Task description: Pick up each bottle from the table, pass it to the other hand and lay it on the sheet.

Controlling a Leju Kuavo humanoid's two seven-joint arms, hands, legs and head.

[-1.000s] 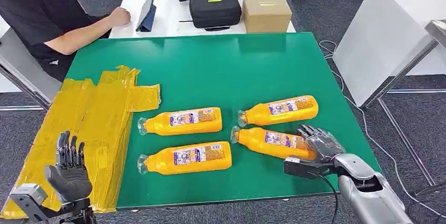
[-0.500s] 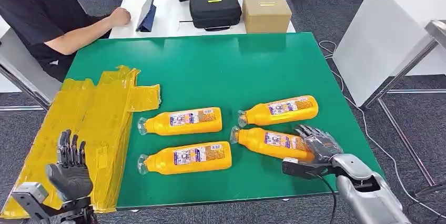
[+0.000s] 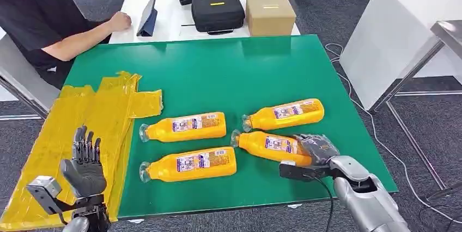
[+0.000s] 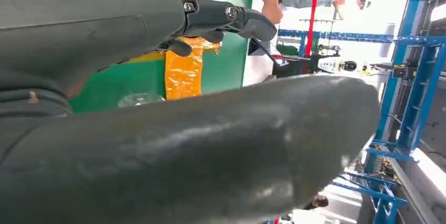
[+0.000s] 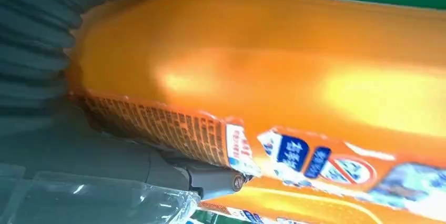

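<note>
Whole head view shifted: camera moved, table contents unmoved relative to the green table point(image 3: 229, 74) except the near-right bottle, slid slightly left. Right hand point(image 3: 318, 147) has closed further over the base end of the near-right bottle point(image 3: 269, 146), fingers now curled on it rather than spread. Left hand point(image 3: 84, 169), fingers apart, has risen slightly over the yellow sheet point(image 3: 81, 117).

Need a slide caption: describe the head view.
Right robot hand wraps an orange bottle on the green table.
</note>
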